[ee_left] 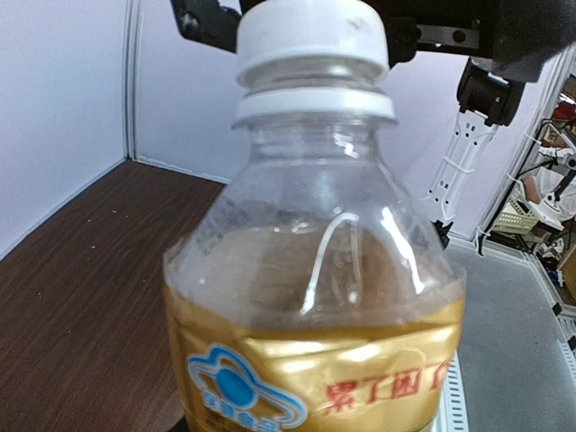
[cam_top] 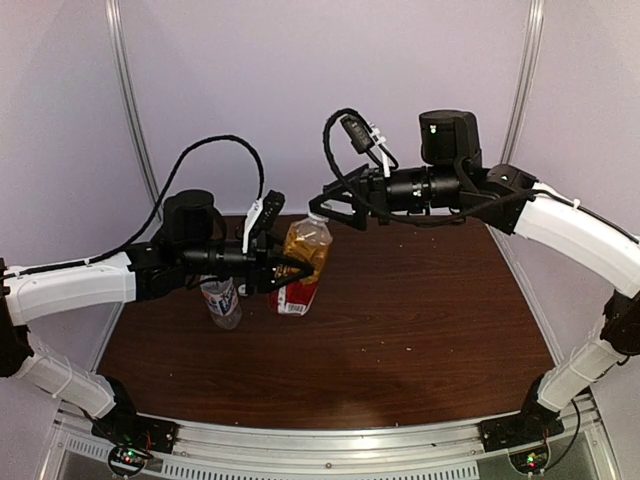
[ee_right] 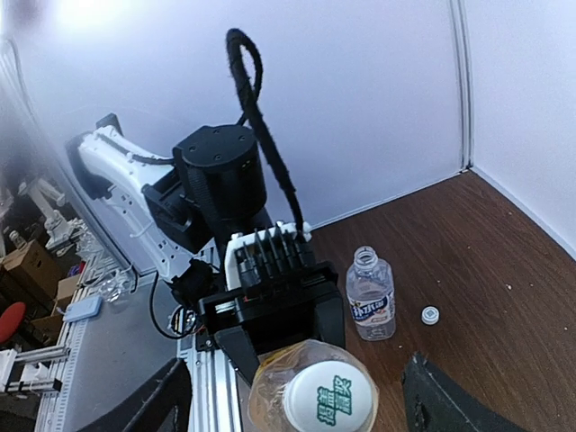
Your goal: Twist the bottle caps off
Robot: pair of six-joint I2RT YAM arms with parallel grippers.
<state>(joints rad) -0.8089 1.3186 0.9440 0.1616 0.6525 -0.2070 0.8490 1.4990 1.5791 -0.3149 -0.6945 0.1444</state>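
Open bottle: small clear plastic bottle with the white-grey label (ee_right: pixel 370 292) stands upright on the dark wood worktop (cam_top: pixel 420 320), neck bare. A round white plastic cap (ee_right: pixel 430 315) lies loose near it.
Left pincer (cam_top: pixel 290 270): pinching the clear plastic bottle with the red-yellow label (ee_left: pixel 315 297) round its body. Bottle is slightly tilted; can't tell if its base touches the worktop.
Target cap: white screw cap with green print (ee_right: pixel 330 396), seated on the held bottle's neck, not yet off.
Right pincer (cam_top: pixel 330 208): spread, one finger either side of that cap, touching neither side.
Risk 1: if you close off-centre, you shove the neck sideways. The tilt makes this likelier.
Risk 2: if the left hold is too soft, the bottle spins with the cap.
Risk 3: if you squeeze too hard, any liquid spills once the cap frees.
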